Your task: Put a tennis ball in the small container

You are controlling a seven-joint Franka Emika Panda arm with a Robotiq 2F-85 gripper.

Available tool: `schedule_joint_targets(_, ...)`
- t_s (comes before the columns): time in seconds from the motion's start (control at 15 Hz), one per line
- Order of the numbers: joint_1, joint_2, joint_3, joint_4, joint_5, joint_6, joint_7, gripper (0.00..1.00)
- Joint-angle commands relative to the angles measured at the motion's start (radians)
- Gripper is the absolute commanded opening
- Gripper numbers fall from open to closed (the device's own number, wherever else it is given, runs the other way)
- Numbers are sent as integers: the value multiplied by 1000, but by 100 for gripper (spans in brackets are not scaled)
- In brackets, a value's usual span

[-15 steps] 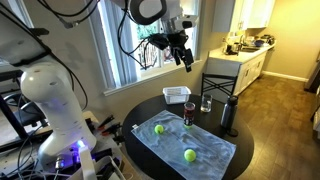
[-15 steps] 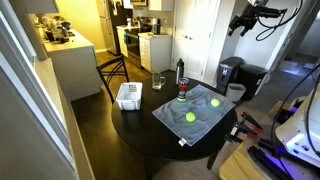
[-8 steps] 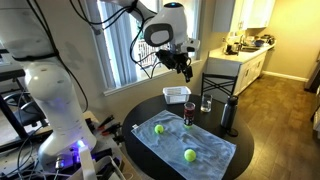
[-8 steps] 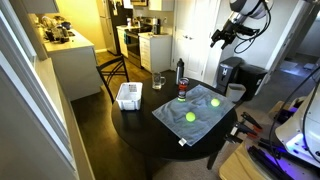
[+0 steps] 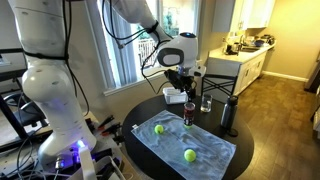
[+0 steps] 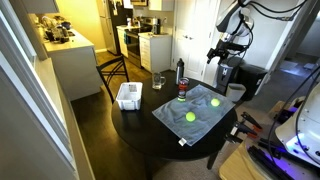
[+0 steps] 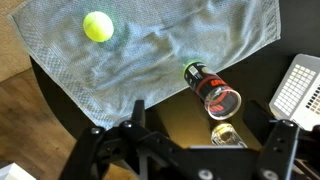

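Two tennis balls lie on a grey-blue cloth [image 5: 205, 148]: one [image 5: 158, 128] on its near-left part and one [image 5: 189, 154] at the front; both also show in an exterior view [image 6: 190, 116] [image 6: 213, 101]. The wrist view shows one ball [image 7: 98, 26] at top left. The small container [image 5: 177, 96], a whitish tub, stands at the table's far edge; it also shows in an exterior view [image 6: 128, 96] and at the wrist view's right edge [image 7: 300, 85]. My gripper [image 5: 187, 88] hangs open and empty above the table, over the cloth.
A tennis ball can with a black and red label [image 5: 189, 113] [image 7: 212, 88] stands by the cloth's far edge, with a clear glass [image 5: 206, 103] [image 7: 225, 135] beside it. A tall dark bottle [image 5: 229, 115] stands at the right. A chair [image 5: 222, 85] is behind the round black table [image 5: 140, 110].
The arm has swung down from high above the table to a lower place over the cloth. The gripper stays open. The balls and container have not moved.
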Motion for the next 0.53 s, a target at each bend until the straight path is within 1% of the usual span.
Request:
schedule_joint_targets(0.0,-58,20,48,8,-25,2,16,100)
schedule_joint_targets(0.13,-70,44,51,21,-28,2,17,100)
schedule_joint_targets(0.47,-69,46,55,30,-27,0,17,100)
